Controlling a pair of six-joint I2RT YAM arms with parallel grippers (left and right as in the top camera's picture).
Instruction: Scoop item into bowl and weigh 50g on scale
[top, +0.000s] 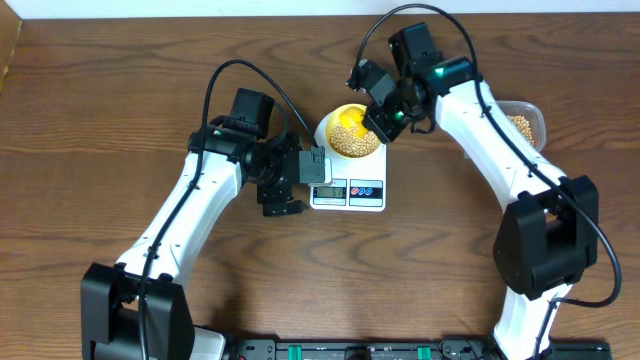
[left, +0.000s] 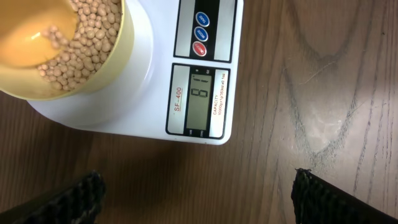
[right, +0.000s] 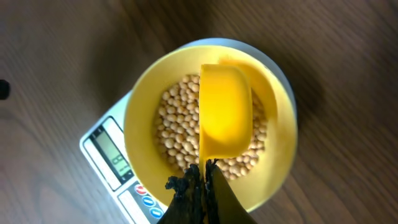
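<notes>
Wooden table (left: 323, 93) bears scale (left: 152, 78) marked "SF-400".

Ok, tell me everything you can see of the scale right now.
The scale is a white, plastic-looking rectangular kitchen scale lying flat on the wooden table. One edge carries a grey LCD display beside a red SF-400 label, plus three round buttons, two blue and one red. The display is on, but its figure is too blurred to read surely. The pale-yellow bowl of beans sits on its rounded platform; nothing else is seen touching it.
</notes>
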